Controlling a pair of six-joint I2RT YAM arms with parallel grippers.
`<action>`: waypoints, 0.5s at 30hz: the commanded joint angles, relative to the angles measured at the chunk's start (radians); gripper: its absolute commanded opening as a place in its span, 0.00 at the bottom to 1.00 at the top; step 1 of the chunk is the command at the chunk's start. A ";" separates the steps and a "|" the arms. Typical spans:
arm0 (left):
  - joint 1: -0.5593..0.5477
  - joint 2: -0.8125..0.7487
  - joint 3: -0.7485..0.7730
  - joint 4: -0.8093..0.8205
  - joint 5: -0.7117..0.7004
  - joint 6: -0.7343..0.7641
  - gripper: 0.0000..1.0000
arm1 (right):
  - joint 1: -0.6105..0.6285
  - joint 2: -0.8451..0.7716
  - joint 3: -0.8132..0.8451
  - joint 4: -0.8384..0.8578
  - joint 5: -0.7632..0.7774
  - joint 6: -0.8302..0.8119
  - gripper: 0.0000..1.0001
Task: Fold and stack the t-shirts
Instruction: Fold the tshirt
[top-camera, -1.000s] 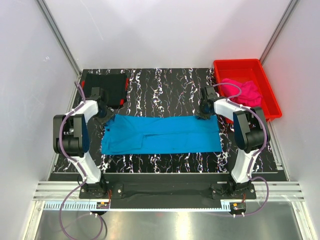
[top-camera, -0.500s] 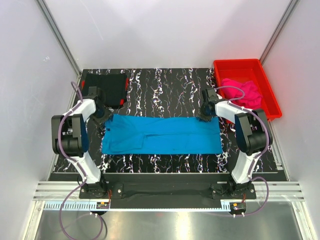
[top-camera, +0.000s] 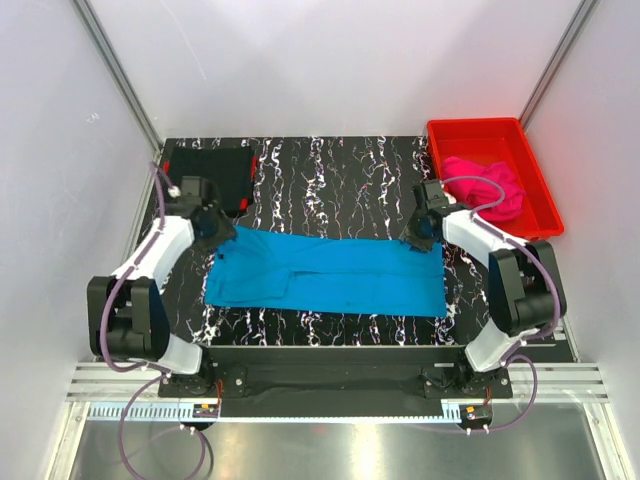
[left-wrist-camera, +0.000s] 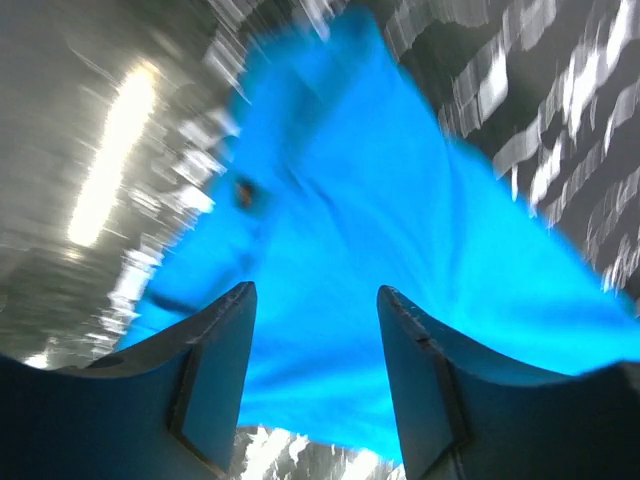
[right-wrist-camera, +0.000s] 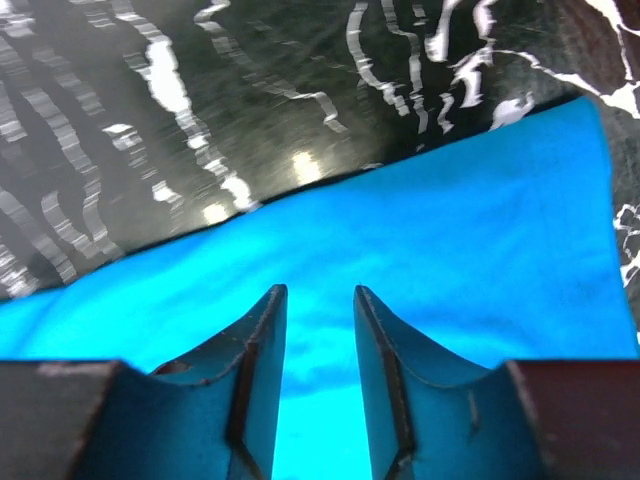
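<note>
The turquoise-blue t-shirt (top-camera: 325, 272) lies flat as a long band across the marbled black mat, and it fills the left wrist view (left-wrist-camera: 400, 230) and the right wrist view (right-wrist-camera: 430, 260). My left gripper (top-camera: 222, 232) (left-wrist-camera: 315, 290) hovers open over its far left corner, with nothing between the fingers. At the far right corner my right gripper (top-camera: 422, 238) (right-wrist-camera: 318, 290) is open too, just above the cloth's back edge. A black t-shirt (top-camera: 210, 172) sits folded square at the back left. The pink t-shirt (top-camera: 485, 185) lies crumpled in the bin.
The red plastic bin (top-camera: 475, 128) stands at the back right, beside the mat. White walls with metal rails close in both sides. Bare mat (top-camera: 330, 185) stretches behind the blue shirt, and a narrow strip (top-camera: 320, 325) runs in front of it.
Both grippers have opened wider and let go of the blue shirt's far edge. The left arm's elbow has swung toward the near edge, and the right elbow has dropped back too.
</note>
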 joint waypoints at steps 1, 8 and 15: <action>-0.062 0.006 -0.085 0.098 0.154 0.008 0.56 | -0.003 -0.098 -0.007 0.009 -0.053 -0.032 0.42; -0.141 0.184 -0.033 0.138 0.138 -0.054 0.55 | -0.003 -0.260 -0.038 0.019 -0.108 -0.080 0.56; -0.203 0.339 0.117 0.057 0.071 -0.077 0.56 | -0.003 -0.271 -0.007 -0.005 -0.087 -0.126 0.61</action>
